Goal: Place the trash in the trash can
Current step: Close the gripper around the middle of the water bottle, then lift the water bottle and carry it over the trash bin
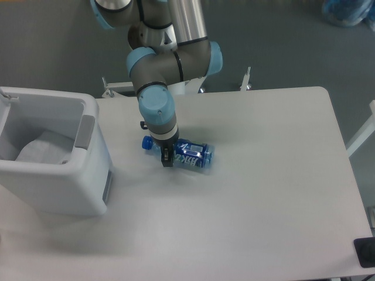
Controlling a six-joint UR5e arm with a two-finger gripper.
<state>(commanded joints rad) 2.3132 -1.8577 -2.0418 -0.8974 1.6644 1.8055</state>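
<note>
A small blue-labelled bottle with a blue cap lies on its side on the white table, nearly level across the view. My gripper comes straight down on it just behind the neck; one dark finger shows in front of the bottle and the jaws are still open. The white trash can stands at the table's left edge, about a hand's width left of the cap. A pale crinkled plastic bag lies inside it.
A grey panel sits on the can's near rim corner, facing the arm. The arm's base and metal brackets stand behind the table's far edge. A dark object pokes in at the lower right corner.
</note>
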